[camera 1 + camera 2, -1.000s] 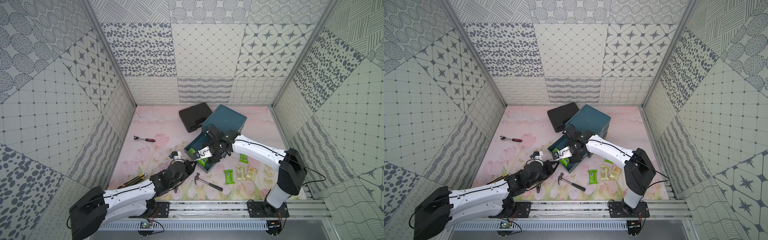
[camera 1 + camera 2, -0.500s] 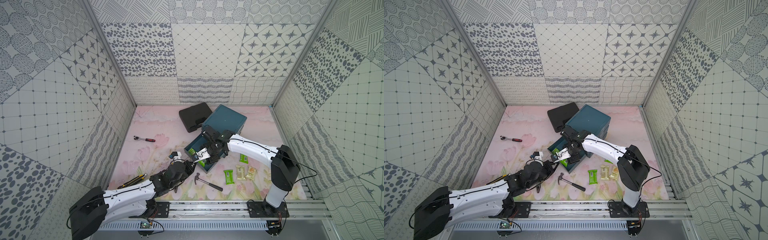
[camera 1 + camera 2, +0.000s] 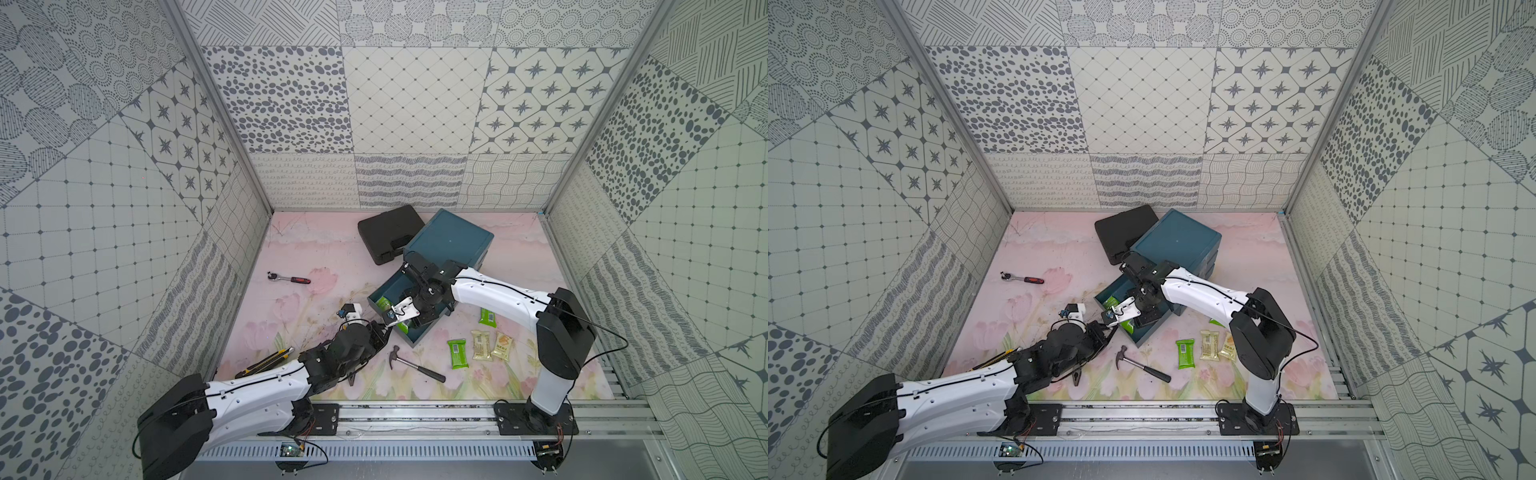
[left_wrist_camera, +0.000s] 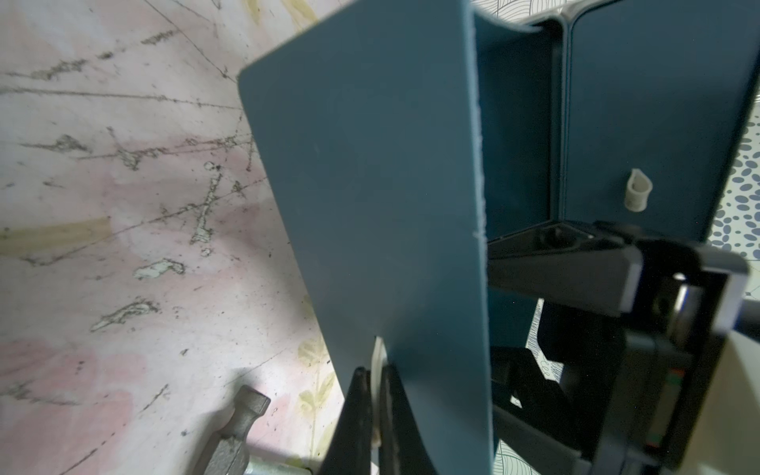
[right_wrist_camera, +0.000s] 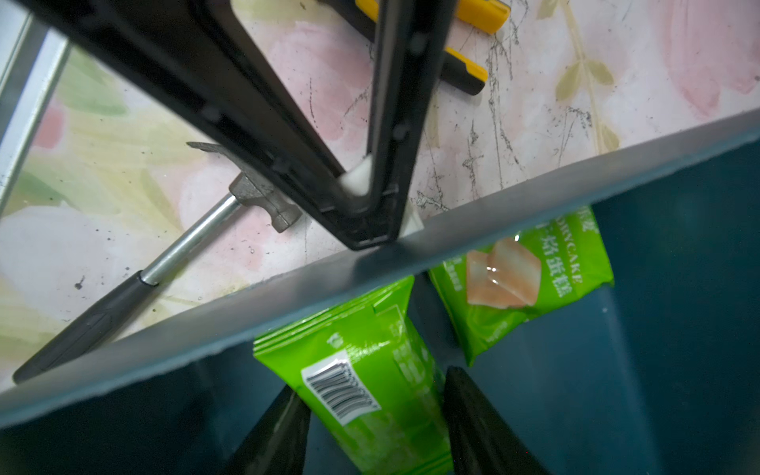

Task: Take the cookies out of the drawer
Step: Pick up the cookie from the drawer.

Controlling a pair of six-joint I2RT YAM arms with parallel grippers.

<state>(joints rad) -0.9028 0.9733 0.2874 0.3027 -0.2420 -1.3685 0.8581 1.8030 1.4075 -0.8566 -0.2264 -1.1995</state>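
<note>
- Left tool (image 4: 375, 376): slim black tapered fingers pinch narrow on the drawer's small white foam handle (image 5: 355, 183), at the lower left of the drawer in both top views.
- Right tool (image 5: 374, 427): two glossy black wedge fingers stand apart inside the drawer (image 5: 288, 288), one at each long edge of a green packet (image 5: 362, 382). I cannot tell whether they press it.
- That packet is shiny crinkled film with a white barcode label. A second packet (image 5: 530, 271), green with a pale cake picture, lies just beside it on the drawer floor.
- Drawer: smooth matte teal plastic with thin straight walls, standing open from a boxy teal cabinet (image 3: 451, 241) at frame centre.
- On the counter (image 3: 324, 257), lower right of the drawer: two loose green packets (image 3: 457, 353) and two tan packets (image 3: 481, 345), flat and rectangular.
- Hammer (image 3: 415, 365): rough grey head, bright steel shaft, black grip, lying below the drawer.
- The counter is a scuffed pink flower-print mat. The walls (image 3: 415, 104) are pale panels with grey dots, stars and grids.
</note>
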